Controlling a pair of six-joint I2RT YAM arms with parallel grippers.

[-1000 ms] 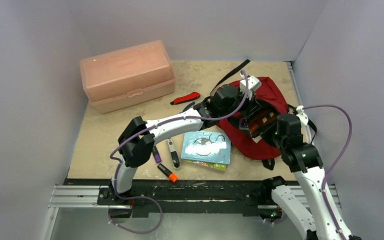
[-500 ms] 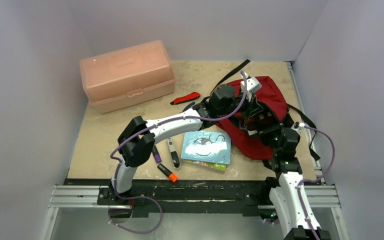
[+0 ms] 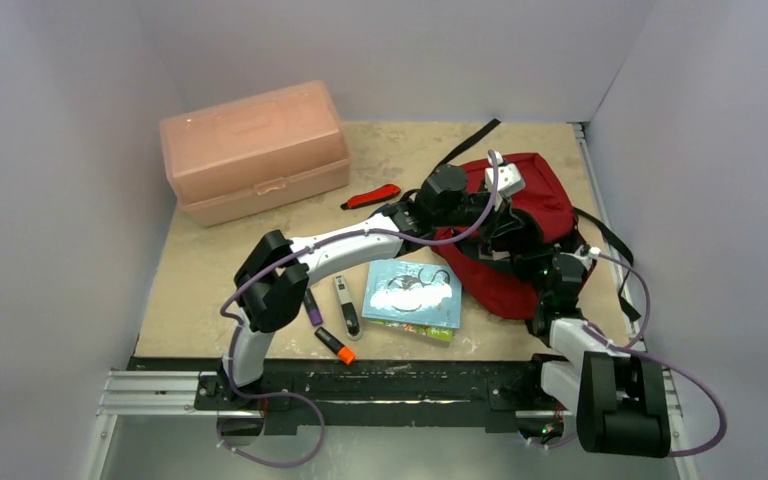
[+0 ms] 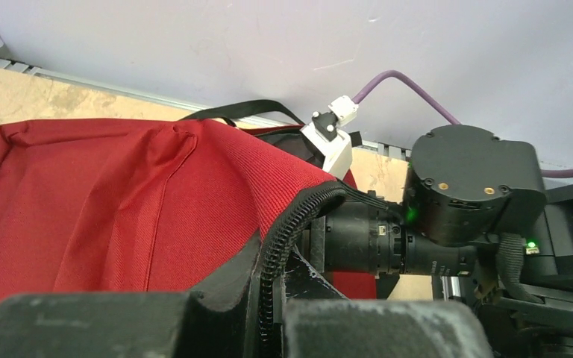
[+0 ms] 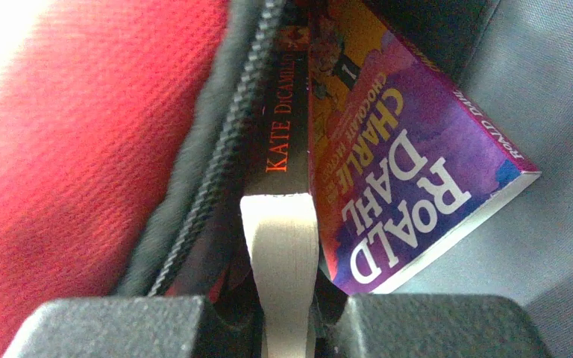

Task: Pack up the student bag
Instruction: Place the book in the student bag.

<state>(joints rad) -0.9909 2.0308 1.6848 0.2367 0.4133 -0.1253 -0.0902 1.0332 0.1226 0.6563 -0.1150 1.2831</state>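
The student bag (image 3: 545, 195), dark red with black straps, lies at the table's right. My left gripper (image 4: 276, 313) is shut on its black zipper edge (image 4: 287, 224) and holds the opening up; in the top view it sits over the bag's mouth (image 3: 505, 222). My right gripper (image 5: 283, 313) is inside the bag, shut on a dark book (image 5: 282, 142) whose pale page edge shows between the jaws. A purple Roald Dahl book (image 5: 403, 186) leans against it on the grey lining. From above, the right wrist (image 3: 563, 272) dips into the opening and its fingers are hidden.
A pale pink lidded box (image 3: 253, 150) stands at the back left. A light blue book (image 3: 412, 293) lies left of the bag, with markers (image 3: 335, 345) and a white stapler (image 3: 347, 305) beside it. A red cutter (image 3: 371, 197) lies behind the left arm. Walls close in on both sides.
My right arm has folded low and moved its wrist into the bag's mouth; the orange book cover seen a second ago is now out of sight. The left gripper shifted slightly.
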